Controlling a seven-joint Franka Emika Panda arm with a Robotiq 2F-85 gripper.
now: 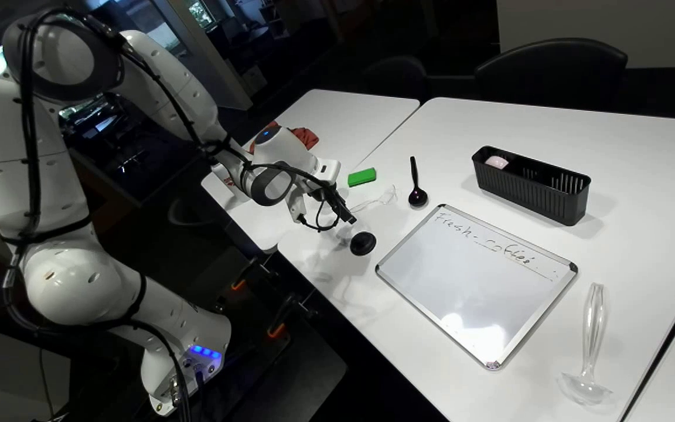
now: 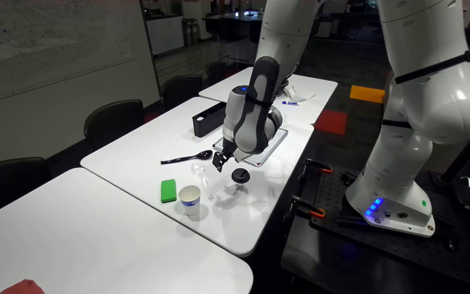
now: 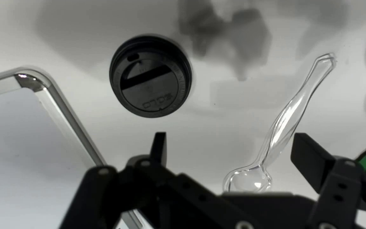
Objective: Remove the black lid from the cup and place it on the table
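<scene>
White table (image 1: pixel 642 176): in both exterior views, adjoining further white tables (image 2: pixel 76 237). Framed whiteboard (image 1: pixel 472 287): flat on table, with handwriting along one side. Black tray (image 1: pixel 525 192): upright on table, near whiteboard. Gripper (image 3: pixel 232 151): suspended above table; disengaged, with fingers (image 3: pixel 311 160) spread well apart. Clear spoon (image 3: pixel 283 127): lying on table, visible between fingers in the wrist view. White-and-blue cup (image 2: pixel 189 200): upright on table, just beside green block (image 2: pixel 168 190). Black lid (image 3: pixel 151 76): near whiteboard corner, sip hole visible in the wrist view; apart from both fingers, with indeterminate support below.
</scene>
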